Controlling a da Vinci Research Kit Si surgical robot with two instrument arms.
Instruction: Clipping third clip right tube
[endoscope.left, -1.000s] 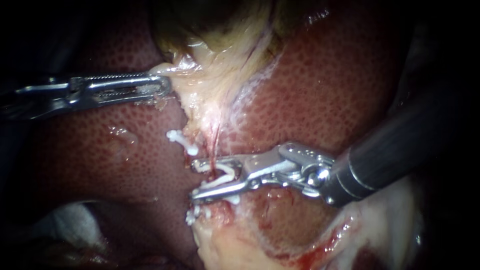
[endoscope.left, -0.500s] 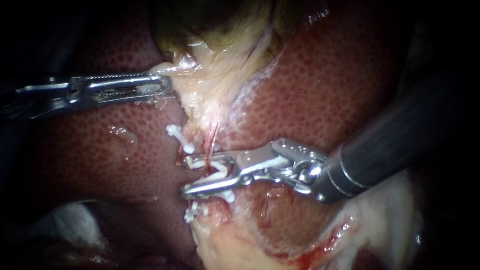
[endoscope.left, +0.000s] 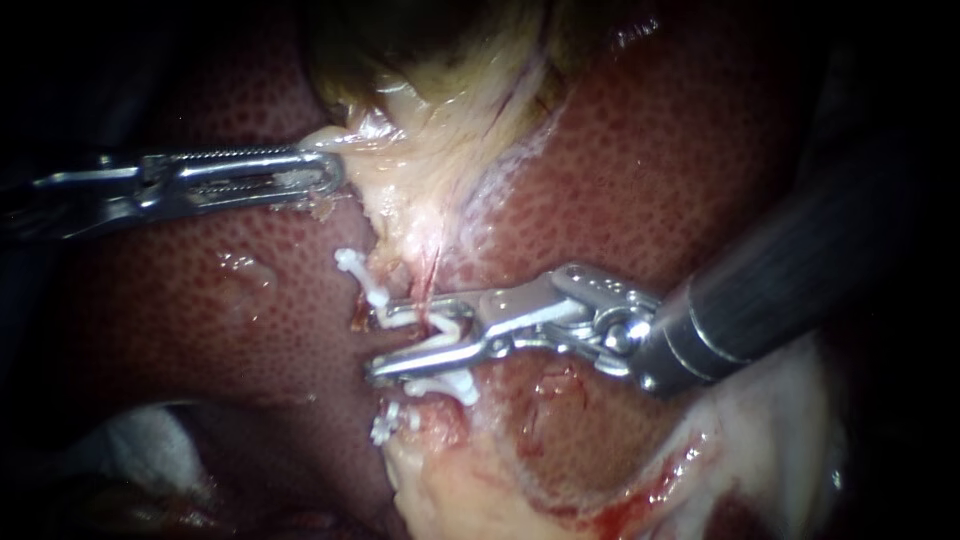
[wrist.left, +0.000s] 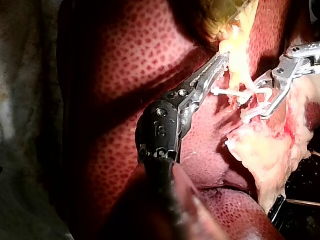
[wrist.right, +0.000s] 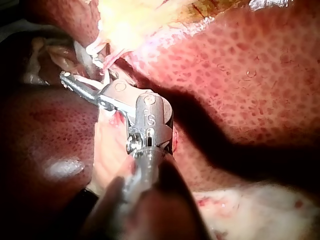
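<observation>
My right instrument's (endoscope.left: 382, 342) jaws stood partly open, both gripping a white clip (endoscope.left: 443, 345) that straddled the tube (endoscope.left: 430, 285). Another clip (endoscope.left: 360, 278) sat just beyond. Farther back, my left instrument's (endoscope.left: 335, 172) jaws were closed on pale tissue (endoscope.left: 400, 190) beside the liver (endoscope.left: 650, 180).

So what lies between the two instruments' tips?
Endoscope view: the pale tissue that the left instrument holds, then a white clip just above the right instrument, which carries a loaded clip.
</observation>
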